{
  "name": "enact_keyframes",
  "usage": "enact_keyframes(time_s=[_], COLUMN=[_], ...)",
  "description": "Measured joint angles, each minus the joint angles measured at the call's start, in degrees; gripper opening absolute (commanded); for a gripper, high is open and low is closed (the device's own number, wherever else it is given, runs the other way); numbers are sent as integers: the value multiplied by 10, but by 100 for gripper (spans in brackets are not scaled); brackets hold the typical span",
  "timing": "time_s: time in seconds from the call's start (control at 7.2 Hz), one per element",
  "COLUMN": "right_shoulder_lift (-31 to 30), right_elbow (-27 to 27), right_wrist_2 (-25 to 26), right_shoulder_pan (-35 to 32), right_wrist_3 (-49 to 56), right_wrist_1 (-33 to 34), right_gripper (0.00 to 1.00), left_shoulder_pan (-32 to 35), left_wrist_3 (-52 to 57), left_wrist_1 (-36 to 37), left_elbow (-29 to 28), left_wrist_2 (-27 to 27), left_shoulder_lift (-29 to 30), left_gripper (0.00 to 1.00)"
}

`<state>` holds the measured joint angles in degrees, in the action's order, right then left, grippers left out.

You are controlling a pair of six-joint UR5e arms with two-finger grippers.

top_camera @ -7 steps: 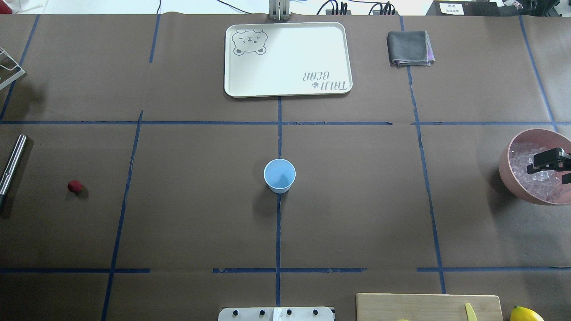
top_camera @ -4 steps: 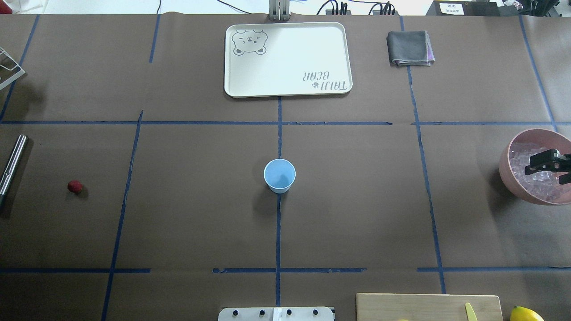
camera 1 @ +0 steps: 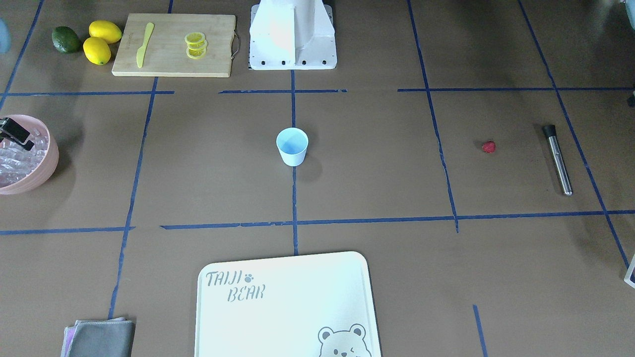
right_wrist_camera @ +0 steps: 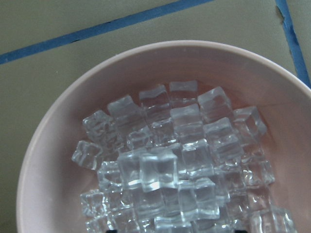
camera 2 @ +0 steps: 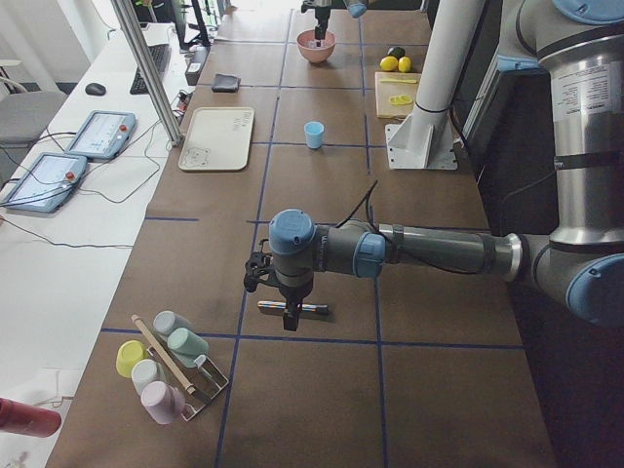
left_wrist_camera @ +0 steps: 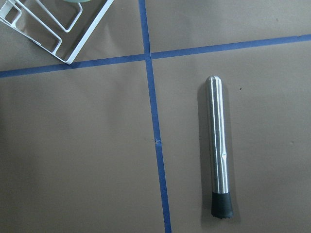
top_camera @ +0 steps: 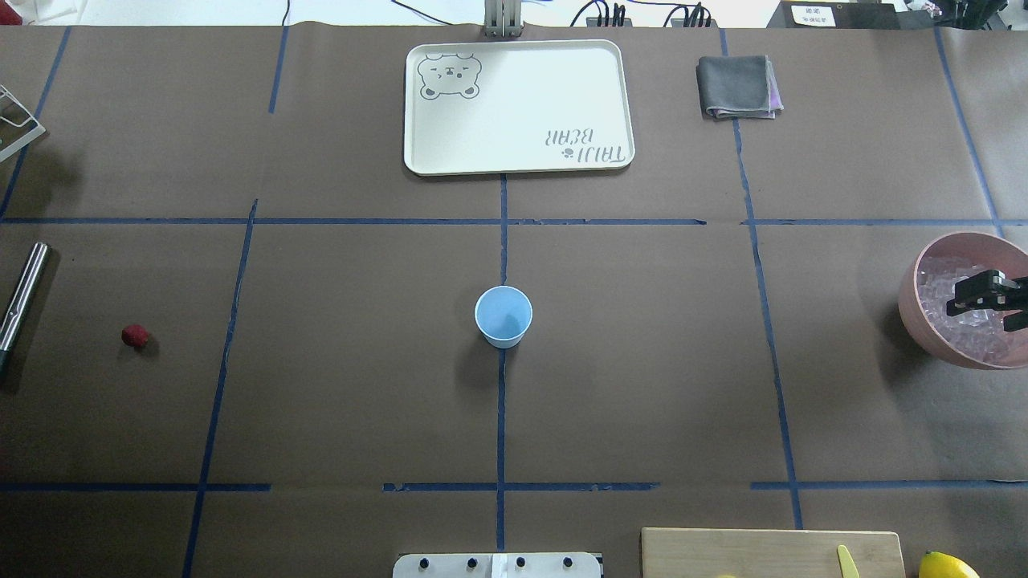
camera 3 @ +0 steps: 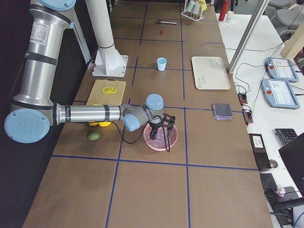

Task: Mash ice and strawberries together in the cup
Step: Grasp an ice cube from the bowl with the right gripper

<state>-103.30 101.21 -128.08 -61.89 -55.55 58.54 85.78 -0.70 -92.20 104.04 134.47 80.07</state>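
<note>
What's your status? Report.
Right claw open over ice in pink bowl. Left claw above muddler, state unclear. Cup empty; strawberry loose on table. No obstruction near cup.

Body: left arm [camera 2: 429, 252] and right arm [camera 3: 85, 113], silver-grey tubes, pale blue joint caps [camera 2: 291, 230], black cables [camera 2: 369, 200]. Left claw [camera 2: 289, 320], right claw [top_camera: 981, 315]: black. White pedestal [camera 1: 292, 29], dark bolts.

Ice [right_wrist_camera: 160, 170] lies in bowl [right_wrist_camera: 53, 145], well right of cup [top_camera: 503, 316].
</note>
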Motion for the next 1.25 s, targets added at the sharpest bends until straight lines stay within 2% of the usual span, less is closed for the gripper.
enact_keyframes(time_s=[0.14,0.42,0.97,1.25], right_shoulder_lift=[0,0,-1,-6], right_elbow=[0,0,21,98], right_wrist_2=[-2,-3,-3,-7], right_shoulder_pan=[1,2,2,1], right_wrist_3=[-1,-22,-33,-35], right_wrist_1=[0,-1,-3,30], right_gripper=[20,1,0,0], left_shoulder_pan=[0,0,1,1], left_wrist_3=[0,0,0,0], left_wrist_1=[0,0,0,0], left_elbow=[0,0,0,0], left_wrist_2=[0,0,-1,-1], left_shoulder_lift=[0,0,0,0], left_gripper=[100,100,100,100])
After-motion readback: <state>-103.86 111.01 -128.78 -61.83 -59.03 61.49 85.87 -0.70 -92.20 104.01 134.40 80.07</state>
